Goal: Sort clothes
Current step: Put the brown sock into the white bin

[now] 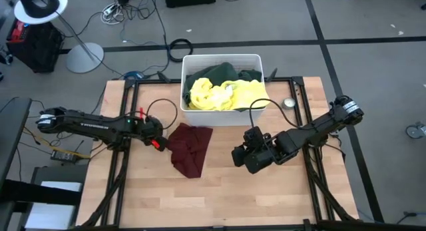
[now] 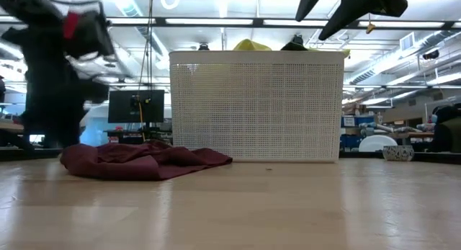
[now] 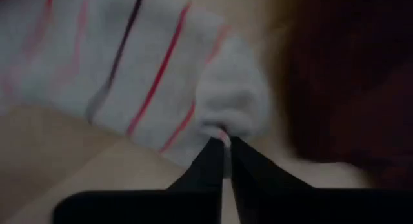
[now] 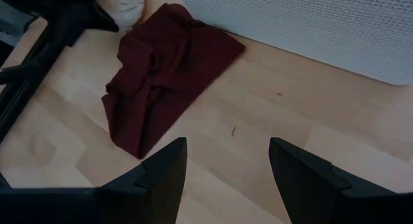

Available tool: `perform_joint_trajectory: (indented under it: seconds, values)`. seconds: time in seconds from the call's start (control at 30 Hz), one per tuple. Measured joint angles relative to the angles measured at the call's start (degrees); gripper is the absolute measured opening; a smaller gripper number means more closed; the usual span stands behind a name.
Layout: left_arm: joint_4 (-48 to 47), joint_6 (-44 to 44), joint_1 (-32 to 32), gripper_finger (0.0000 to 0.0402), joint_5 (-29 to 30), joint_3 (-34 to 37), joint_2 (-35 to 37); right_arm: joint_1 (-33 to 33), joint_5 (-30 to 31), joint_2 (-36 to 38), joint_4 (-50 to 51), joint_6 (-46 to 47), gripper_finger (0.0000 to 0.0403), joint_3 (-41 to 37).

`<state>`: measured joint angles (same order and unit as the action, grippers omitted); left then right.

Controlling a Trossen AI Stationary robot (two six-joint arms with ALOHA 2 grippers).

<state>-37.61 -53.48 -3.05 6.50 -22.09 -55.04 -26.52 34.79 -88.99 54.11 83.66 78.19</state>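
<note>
A white sock with red and dark stripes (image 3: 129, 69) fills the left wrist view, and my left gripper (image 3: 224, 143) is shut on it. That gripper (image 1: 158, 144) is at the left edge of a crumpled maroon garment (image 1: 190, 148) lying on the table. The garment also shows in the low view (image 2: 137, 161) and the right wrist view (image 4: 164, 75). My right gripper (image 1: 237, 156) is open and empty, above the table to the right of the maroon garment. A white tub (image 1: 255, 60) at the far side holds yellow (image 1: 223, 94) and dark green clothes (image 1: 210, 74). My left gripper pinches a rounded end of the striped sock (image 3: 227, 124) between its two fingertips, which are closed together on a small bunch of the fabric. The rest of the sock spreads away beyond the fingers. Whether it is lifted off the table I cannot tell.
The tub's perforated wall (image 2: 256, 106) stands just behind the maroon garment. Bare wooden table (image 1: 219, 198) lies toward the near edge. A small round object (image 1: 288, 103) sits right of the tub. Cables and a lamp base lie on the floor beyond the table.
</note>
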Motion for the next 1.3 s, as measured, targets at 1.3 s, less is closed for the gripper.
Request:
perform_joint_trajectory:
  seconds: [1.3]
  values:
    - [-4.8,40.4,-7.9,0.0,10.9,-64.5,-13.4,-0.5,-6.1,1.2,-25.7,-13.3,0.0186,-17.7]
